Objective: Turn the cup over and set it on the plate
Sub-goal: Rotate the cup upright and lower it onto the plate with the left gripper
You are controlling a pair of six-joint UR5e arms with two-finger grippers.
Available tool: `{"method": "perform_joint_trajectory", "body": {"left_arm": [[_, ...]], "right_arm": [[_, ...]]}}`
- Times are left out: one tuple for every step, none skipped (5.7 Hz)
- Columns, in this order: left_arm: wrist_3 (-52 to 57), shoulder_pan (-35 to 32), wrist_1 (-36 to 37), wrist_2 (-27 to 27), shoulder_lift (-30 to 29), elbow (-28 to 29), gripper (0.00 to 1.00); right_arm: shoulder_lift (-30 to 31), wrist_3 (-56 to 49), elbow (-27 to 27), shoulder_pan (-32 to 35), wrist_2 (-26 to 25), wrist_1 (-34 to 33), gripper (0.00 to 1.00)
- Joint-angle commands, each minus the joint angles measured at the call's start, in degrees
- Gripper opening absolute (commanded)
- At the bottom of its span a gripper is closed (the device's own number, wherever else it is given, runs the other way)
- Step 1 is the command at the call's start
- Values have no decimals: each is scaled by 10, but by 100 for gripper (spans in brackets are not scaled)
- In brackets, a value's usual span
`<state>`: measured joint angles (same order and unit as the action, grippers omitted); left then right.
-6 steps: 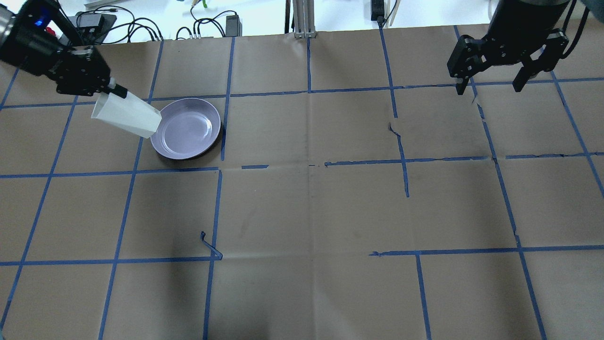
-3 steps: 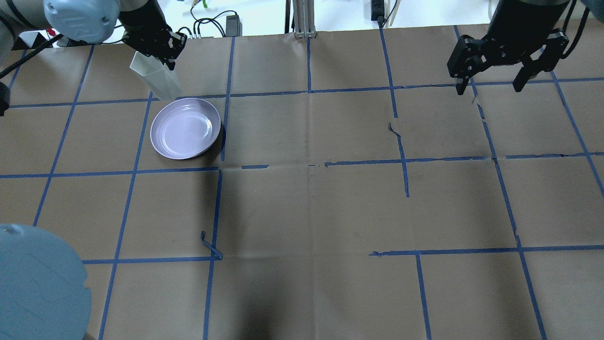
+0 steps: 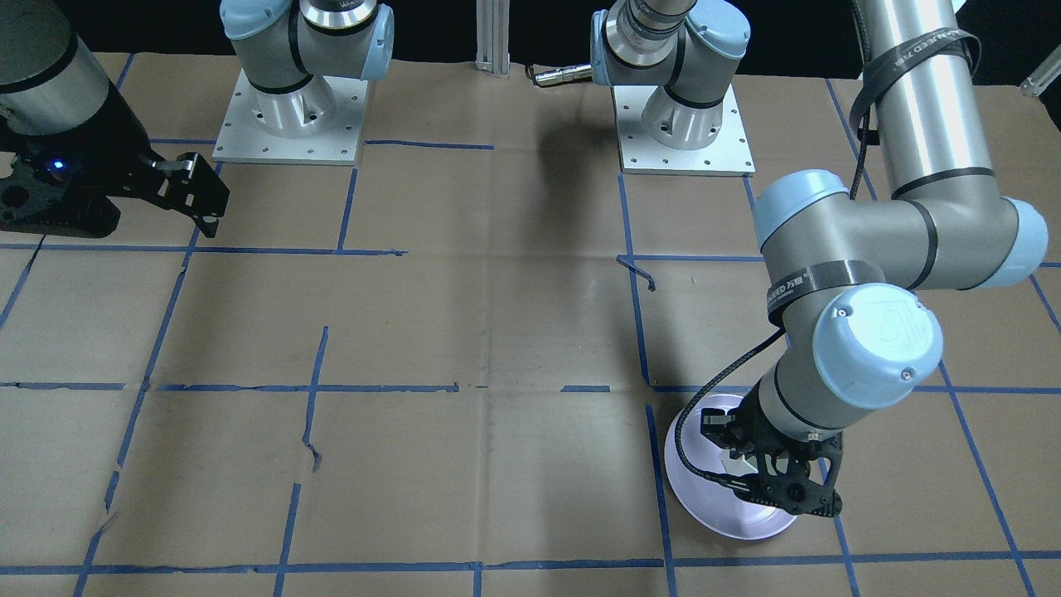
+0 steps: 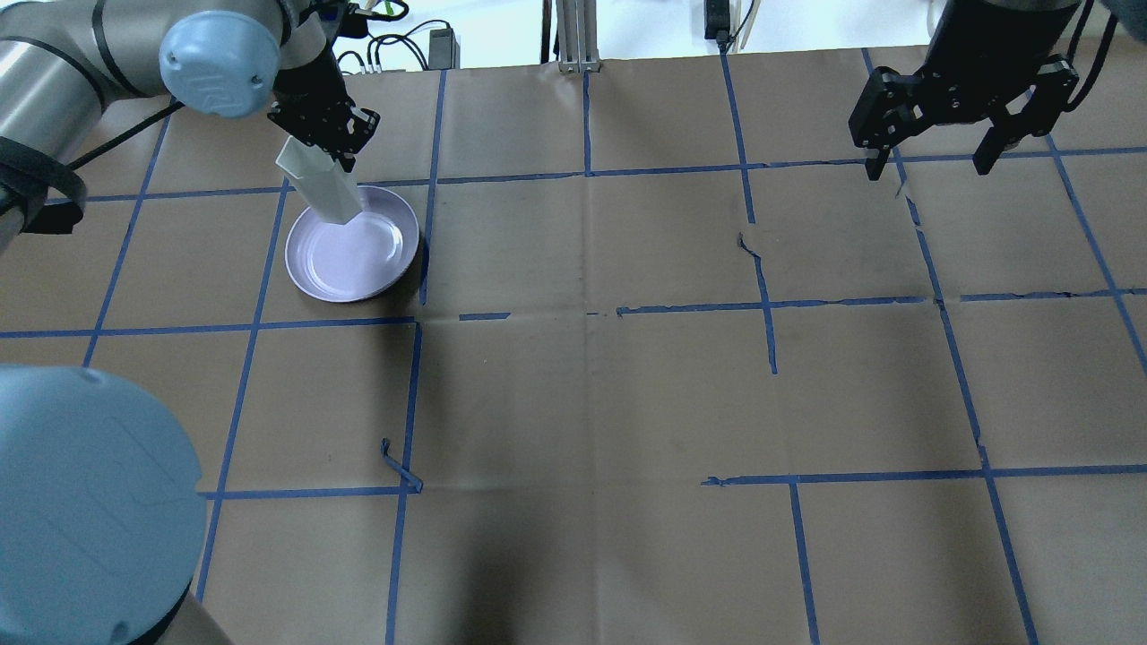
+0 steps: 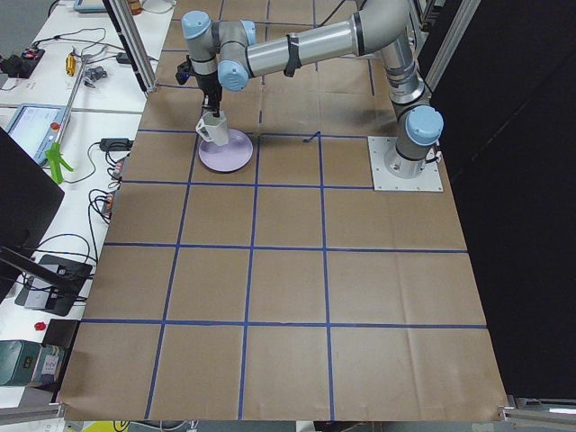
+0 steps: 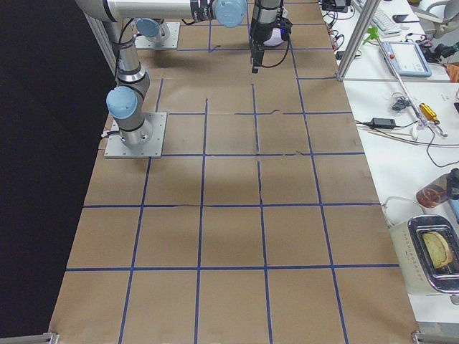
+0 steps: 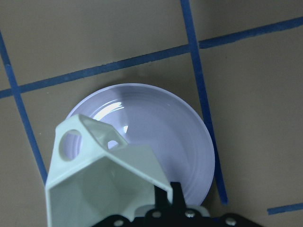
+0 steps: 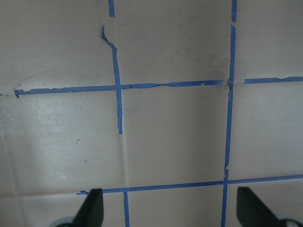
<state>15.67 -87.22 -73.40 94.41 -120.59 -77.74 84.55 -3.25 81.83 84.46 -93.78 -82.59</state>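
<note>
My left gripper (image 4: 324,148) is shut on the rim of the white faceted cup (image 4: 324,190). It holds the cup tilted, wide mouth up and narrow base down, over the rear left part of the lavender plate (image 4: 363,255). I cannot tell whether the base touches the plate. In the left wrist view the cup (image 7: 102,182) fills the lower left, its angular handle pointing away, with the plate (image 7: 165,132) beneath. In the front-facing view the left arm hides most of the cup above the plate (image 3: 704,497). My right gripper (image 4: 930,167) hangs open and empty at the far right.
The table is brown paper with a blue tape grid (image 4: 587,170). A loose curl of tape (image 4: 399,466) lies at centre left. Cables and adapters (image 4: 394,49) lie beyond the table's far edge. The left arm's elbow (image 4: 81,511) fills the lower left corner.
My left arm has swung the cup from left of the plate, around behind it, to above it. The cup has turned from lying sideways to base down. The right arm has not moved.
</note>
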Motion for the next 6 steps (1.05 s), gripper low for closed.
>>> {"method": "perform_joint_trajectory", "body": {"left_arm": [[9, 0, 64, 2, -8, -54, 0], [8, 0, 69, 7, -8, -60, 7], [7, 1, 68, 6, -7, -56, 62], [7, 1, 58, 9, 8, -50, 99], [7, 0, 36, 23, 29, -44, 99], [-2, 0, -17, 24, 74, -44, 99]], "right_arm": [[0, 0, 0, 0, 0, 0, 100], [0, 0, 0, 0, 0, 1, 100], [0, 0, 1, 0, 0, 0, 100], [0, 0, 1, 0, 0, 1, 100], [0, 0, 0, 0, 0, 0, 100], [0, 0, 0, 0, 0, 1, 100]]}}
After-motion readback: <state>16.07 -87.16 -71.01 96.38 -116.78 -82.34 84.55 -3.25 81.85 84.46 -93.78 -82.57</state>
